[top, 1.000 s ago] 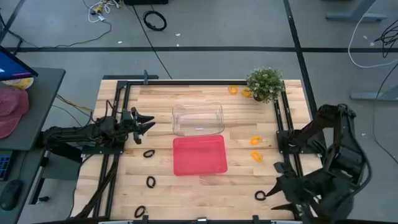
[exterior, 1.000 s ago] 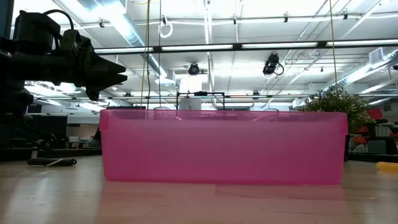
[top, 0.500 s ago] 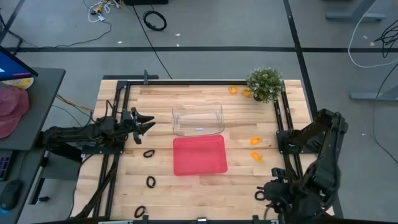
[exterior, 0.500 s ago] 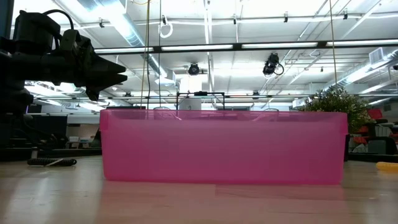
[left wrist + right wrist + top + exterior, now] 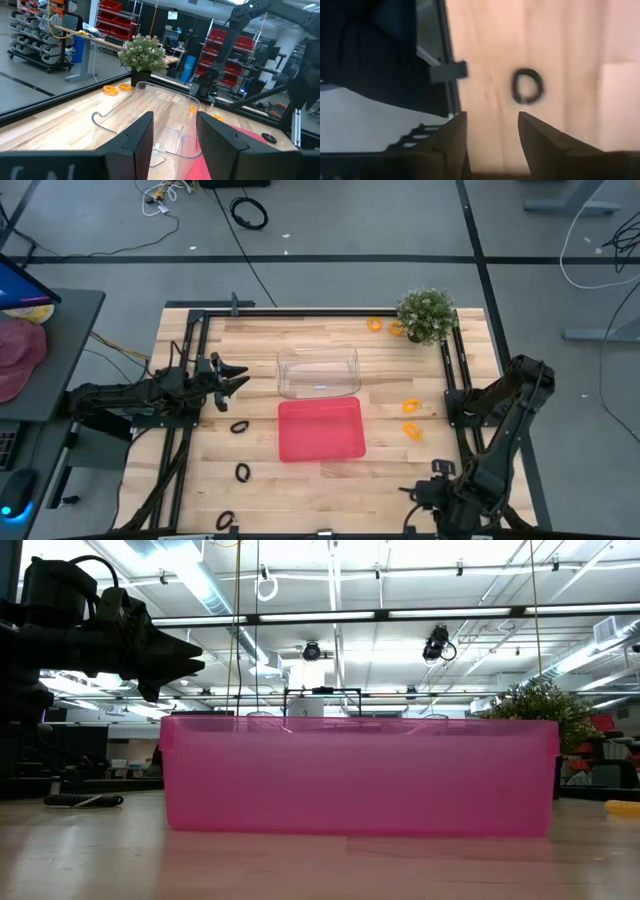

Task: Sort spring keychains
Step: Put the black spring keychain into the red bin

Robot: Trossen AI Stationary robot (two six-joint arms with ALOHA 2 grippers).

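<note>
Orange spring keychains lie on the table's right half, two (image 5: 375, 324) by the plant and two (image 5: 411, 406) right of the red tray (image 5: 320, 430). Black ones (image 5: 238, 426) (image 5: 243, 472) (image 5: 225, 520) lie flat on the left half. My right gripper (image 5: 412, 492) is open at the near right, pointing down. It hangs above another black keychain (image 5: 526, 86), which lies flat beyond the open fingertips (image 5: 491, 117). My left gripper (image 5: 235, 377) is open and empty, level above the table, left of the clear container (image 5: 318, 372). It also shows in the left wrist view (image 5: 175, 116).
A potted plant (image 5: 427, 315) stands at the far right corner. Black frame rails (image 5: 190, 430) run along the table's left and right sides. The clear container stands just beyond the red tray, mid-table. Bare wood lies in front of the tray.
My right arm has lowered at the near right corner. Its gripper has tipped down over the black keychain there. My left arm has kept still.
</note>
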